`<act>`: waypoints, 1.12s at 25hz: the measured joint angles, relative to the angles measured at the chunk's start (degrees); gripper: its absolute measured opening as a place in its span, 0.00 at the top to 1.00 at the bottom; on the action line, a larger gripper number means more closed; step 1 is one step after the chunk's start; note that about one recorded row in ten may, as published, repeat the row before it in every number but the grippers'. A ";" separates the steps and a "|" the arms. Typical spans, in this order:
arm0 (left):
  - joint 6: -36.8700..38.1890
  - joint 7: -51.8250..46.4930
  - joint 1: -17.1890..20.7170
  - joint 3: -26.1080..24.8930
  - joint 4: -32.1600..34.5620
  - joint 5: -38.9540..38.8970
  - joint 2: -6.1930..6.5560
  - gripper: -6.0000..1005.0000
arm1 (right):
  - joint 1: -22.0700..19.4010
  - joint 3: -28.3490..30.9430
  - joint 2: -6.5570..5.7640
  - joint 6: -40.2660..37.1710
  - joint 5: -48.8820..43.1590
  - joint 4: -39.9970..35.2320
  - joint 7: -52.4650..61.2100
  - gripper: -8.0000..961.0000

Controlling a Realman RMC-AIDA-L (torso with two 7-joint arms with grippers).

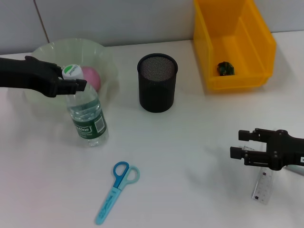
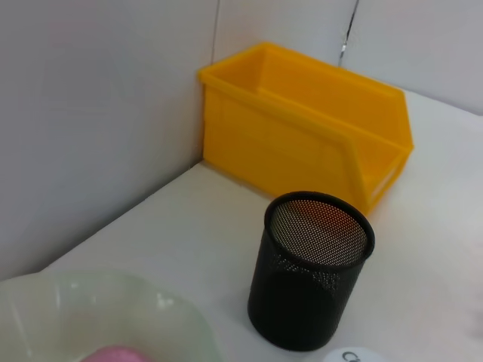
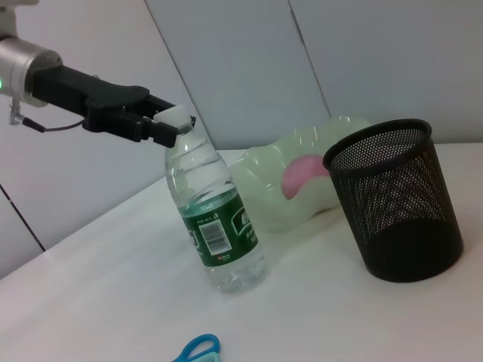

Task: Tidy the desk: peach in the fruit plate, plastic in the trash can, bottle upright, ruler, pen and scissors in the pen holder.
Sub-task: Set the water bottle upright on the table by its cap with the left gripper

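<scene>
One bottle (image 1: 88,118), one scissors (image 1: 115,190), one ruler (image 1: 262,186), one peach (image 1: 91,78).

left tool (image 1: 76,80) clamped, right tool (image 1: 243,144) spread

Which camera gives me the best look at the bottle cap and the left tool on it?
The right wrist view: left tool grips the bottle at its cap, side on. Head view shows the bottle from above; left wrist view catches only the cap's edge.
</scene>
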 joint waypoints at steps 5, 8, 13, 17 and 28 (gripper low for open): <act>-0.12 2.61 0.58 0.00 0.20 -0.44 -0.23 0.50 | 0.21 0.01 -0.31 0.14 -0.07 0.48 0.02 0.23; -0.12 3.40 0.61 0.00 0.20 -0.58 -0.24 0.50 | 0.24 0.01 -0.31 0.16 -0.18 0.49 0.02 0.23; -0.09 5.94 0.87 0.00 -0.02 -0.68 -0.27 0.49 | 0.24 0.04 -0.27 0.57 -0.50 0.51 0.02 0.23; -0.32 6.82 0.88 0.00 -0.35 -0.73 -0.30 0.49 | 0.24 0.01 -0.21 0.80 -0.52 0.56 0.03 0.23; -0.53 7.49 0.97 0.05 -0.54 -0.81 -0.31 0.48 | 0.24 0.00 -0.09 0.80 -0.60 0.60 0.02 0.23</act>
